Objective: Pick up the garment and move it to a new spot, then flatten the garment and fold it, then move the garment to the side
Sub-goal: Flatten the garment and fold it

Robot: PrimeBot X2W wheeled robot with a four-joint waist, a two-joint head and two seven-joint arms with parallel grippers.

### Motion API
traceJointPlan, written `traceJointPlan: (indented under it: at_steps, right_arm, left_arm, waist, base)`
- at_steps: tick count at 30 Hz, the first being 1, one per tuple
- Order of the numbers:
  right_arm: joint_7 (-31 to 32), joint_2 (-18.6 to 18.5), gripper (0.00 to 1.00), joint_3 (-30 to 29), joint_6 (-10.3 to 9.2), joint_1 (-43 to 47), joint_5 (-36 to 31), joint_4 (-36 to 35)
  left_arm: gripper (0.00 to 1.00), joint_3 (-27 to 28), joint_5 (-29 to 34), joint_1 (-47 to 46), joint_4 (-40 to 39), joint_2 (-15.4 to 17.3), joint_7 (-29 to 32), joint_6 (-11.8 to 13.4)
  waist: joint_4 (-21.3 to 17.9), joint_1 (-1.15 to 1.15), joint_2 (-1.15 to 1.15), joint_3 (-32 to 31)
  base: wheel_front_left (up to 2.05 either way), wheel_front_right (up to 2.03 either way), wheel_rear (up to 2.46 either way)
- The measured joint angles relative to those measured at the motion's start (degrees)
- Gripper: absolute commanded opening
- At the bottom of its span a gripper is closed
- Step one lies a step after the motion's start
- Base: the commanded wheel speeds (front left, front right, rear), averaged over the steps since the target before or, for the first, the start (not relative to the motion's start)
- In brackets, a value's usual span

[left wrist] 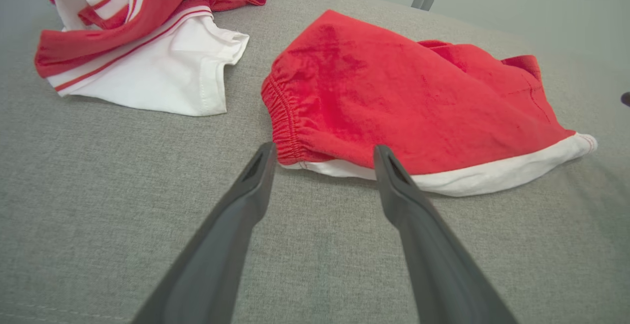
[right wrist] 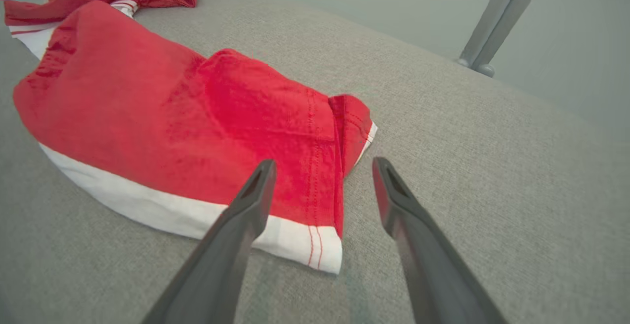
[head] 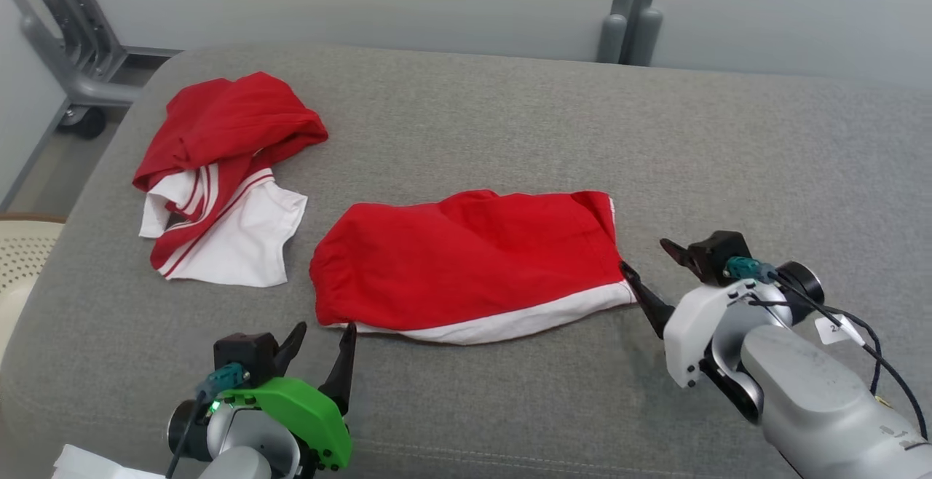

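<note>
Red shorts with a white band lie folded in half in the middle of the grey cushion. The elastic waistband faces left and the leg hem faces right. Just in front of the waistband corner, my left gripper stands open with empty fingers; in its wrist view the tips frame the shorts' near edge. At the hem end my right gripper is open too, one finger close to the white corner. Its wrist view looks over the shorts' hem.
A crumpled red and white shirt lies at the cushion's left, also seen as the shirt in the left wrist view. A cream plastic basket sits off the left edge. Grey metal frame legs stand behind. The right half of the cushion is bare.
</note>
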Motion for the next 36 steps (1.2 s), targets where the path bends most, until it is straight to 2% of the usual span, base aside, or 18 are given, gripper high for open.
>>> traceJointPlan:
  at_steps: [5,12,36]
  right_arm:
    - [-0.26,-2.02,1.00,-0.09,0.08,2.02,0.26,0.78]
    - [-0.69,-2.09,1.00,0.44,1.09,2.70,0.22,0.86]
    - [-1.24,-0.62,1.00,1.92,2.61,3.11,-0.22,2.31]
  left_arm:
    - [1.00,0.15,-0.32,-0.17,0.52,0.36,0.11,-1.02]
    - [1.00,0.10,-0.63,-0.92,2.38,0.23,0.34,-1.91]
    - [1.00,-0.08,-0.79,-1.41,6.25,-0.47,0.23,-2.96]
  waist:
    - [-2.81,0.00,0.00,1.65]
    - [-4.31,0.00,0.00,3.91]
    - [-1.19,0.00,0.00,3.71]
  base:
    - [0.00,0.00,0.00]
    - [0.00,0.00,0.00]
    - [0.00,0.00,0.00]
